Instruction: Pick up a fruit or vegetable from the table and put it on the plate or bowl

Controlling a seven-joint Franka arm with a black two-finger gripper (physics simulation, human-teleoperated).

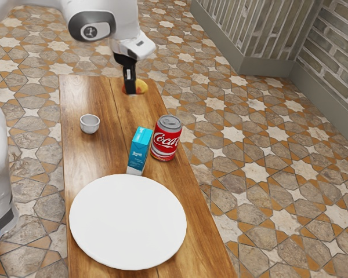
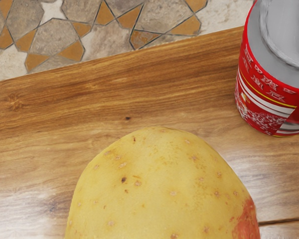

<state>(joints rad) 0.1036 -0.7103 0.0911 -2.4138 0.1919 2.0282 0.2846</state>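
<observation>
A yellow fruit with a red patch (image 1: 141, 87) lies at the far end of the wooden table (image 1: 93, 95). My black gripper (image 1: 131, 88) is down at the fruit, covering the side of it toward the exterior view's left. In the wrist view the fruit (image 2: 162, 189) looms large just under my hand, resting on the wood. The big white plate (image 1: 127, 223) sits bare at the near end of the table, well away from the fruit.
A red cola can (image 1: 166, 138) and a blue-and-white carton (image 1: 140, 150) stand side by side between the fruit and the plate. The can (image 2: 276, 74) shows close to the fruit in the wrist view. A small white cup (image 1: 90, 123) stands toward the exterior view's left.
</observation>
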